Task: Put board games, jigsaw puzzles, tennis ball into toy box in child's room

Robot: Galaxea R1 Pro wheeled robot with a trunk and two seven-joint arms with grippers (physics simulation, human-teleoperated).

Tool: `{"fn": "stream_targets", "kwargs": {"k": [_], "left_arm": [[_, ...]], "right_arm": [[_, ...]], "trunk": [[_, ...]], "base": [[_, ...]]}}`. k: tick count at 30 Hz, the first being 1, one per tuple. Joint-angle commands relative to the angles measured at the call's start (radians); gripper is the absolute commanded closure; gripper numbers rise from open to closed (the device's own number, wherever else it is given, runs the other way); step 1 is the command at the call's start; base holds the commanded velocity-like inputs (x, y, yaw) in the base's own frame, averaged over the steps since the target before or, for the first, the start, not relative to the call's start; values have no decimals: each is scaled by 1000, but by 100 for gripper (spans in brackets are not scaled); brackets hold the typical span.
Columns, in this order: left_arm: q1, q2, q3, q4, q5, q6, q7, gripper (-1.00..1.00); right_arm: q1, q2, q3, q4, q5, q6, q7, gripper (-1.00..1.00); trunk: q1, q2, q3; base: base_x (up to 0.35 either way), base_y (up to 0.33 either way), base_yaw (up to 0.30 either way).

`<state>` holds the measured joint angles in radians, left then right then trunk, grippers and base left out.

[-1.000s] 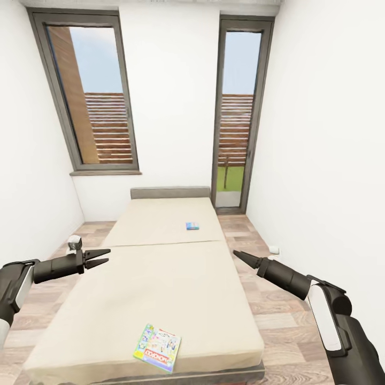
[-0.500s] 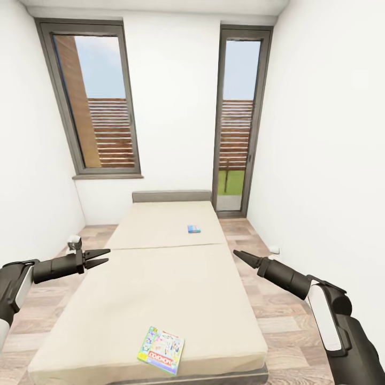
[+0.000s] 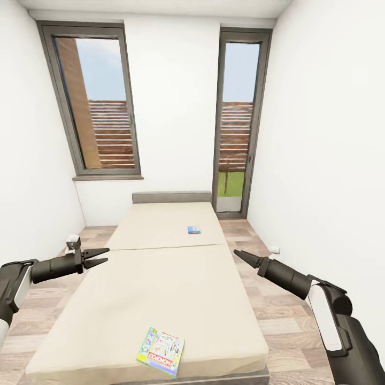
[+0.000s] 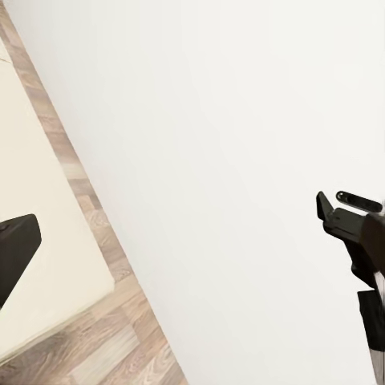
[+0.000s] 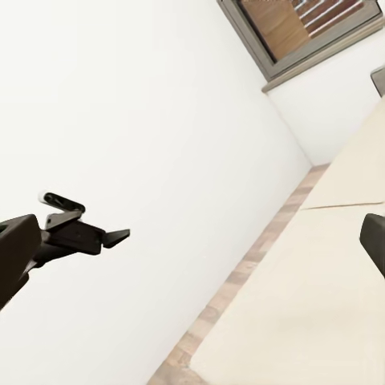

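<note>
2 board games (image 3: pixel 160 352) on cream bed (image 3: pixel 160 278)

Both arms forward, low, well apart. Left gripper (image 3: pixel 101 257) fingers wide open, empty. Right gripper (image 3: pixel 237 253) fingers wide apart, open, empty.

You face a narrow white-walled room with a wood-plank floor (image 3: pixel 289 315), where a long cream bed (image 3: pixel 160 283) with a low grey headboard (image 3: pixel 171 197) runs toward two tall grey-framed windows (image 3: pixel 99 101) showing daylight and slatted fencing.
</note>
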<state>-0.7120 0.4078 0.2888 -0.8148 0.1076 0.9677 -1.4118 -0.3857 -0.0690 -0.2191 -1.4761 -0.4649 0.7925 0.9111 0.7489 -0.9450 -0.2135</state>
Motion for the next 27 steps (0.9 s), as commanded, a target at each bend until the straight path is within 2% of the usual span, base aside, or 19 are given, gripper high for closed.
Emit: {"fn": "stream_targets", "kwargs": {"k": [1, 7, 12, 20, 27], "left_arm": [[-1, 2, 1, 1, 2, 17, -3, -100], [-1, 6, 4, 2, 4, 43, -4, -100], [-1, 8, 5, 0, 4, 52, -42, -100], [-1, 9, 4, -1, 2, 53, -71, -100], [-3, 9, 3, -1, -3, 57, -73, -100]], "right_arm": [[-1, 0, -1, 0, -5, 5, 2, -100], [-1, 0, -2, 1, -8, 5, 2, -100], [-1, 0, -2, 2, -8, 6, 1, -100], [-1, 1, -2, 6, -9, 14, -1, -100], [-1, 4, -4, 94, -10, 19, -1, -100]], "trunk": [[0, -1, -1], [0, -1, -1], [0, -1, -1], [31, -57, -26], [58, -106, -48]], "base": [[0, 0, 0], [0, 0, 0], [0, 0, 0], [-67, 0, 0], [-119, 0, 0]]}}
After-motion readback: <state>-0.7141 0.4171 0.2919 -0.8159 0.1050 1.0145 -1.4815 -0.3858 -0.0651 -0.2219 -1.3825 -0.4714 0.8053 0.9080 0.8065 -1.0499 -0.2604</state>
